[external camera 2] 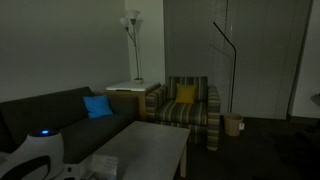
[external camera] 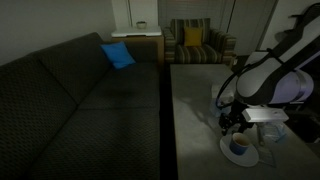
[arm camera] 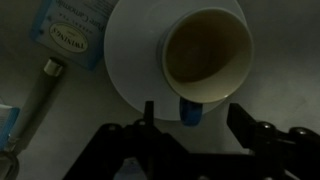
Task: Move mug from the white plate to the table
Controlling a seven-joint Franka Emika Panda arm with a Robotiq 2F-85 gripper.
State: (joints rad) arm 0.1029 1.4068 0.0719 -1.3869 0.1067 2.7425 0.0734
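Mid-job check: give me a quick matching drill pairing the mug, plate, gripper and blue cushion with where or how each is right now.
Things:
1 mug
2 plate
3 gripper
4 blue cushion

Places or states:
A on the sofa
B on the table, under the mug
C open, close to the mug
D standing on the plate

Pairs: 1-D, 2-B, 3-C, 4-A.

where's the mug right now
In the wrist view the mug stands on the white plate, right of a blue packet, its handle toward the open claw.
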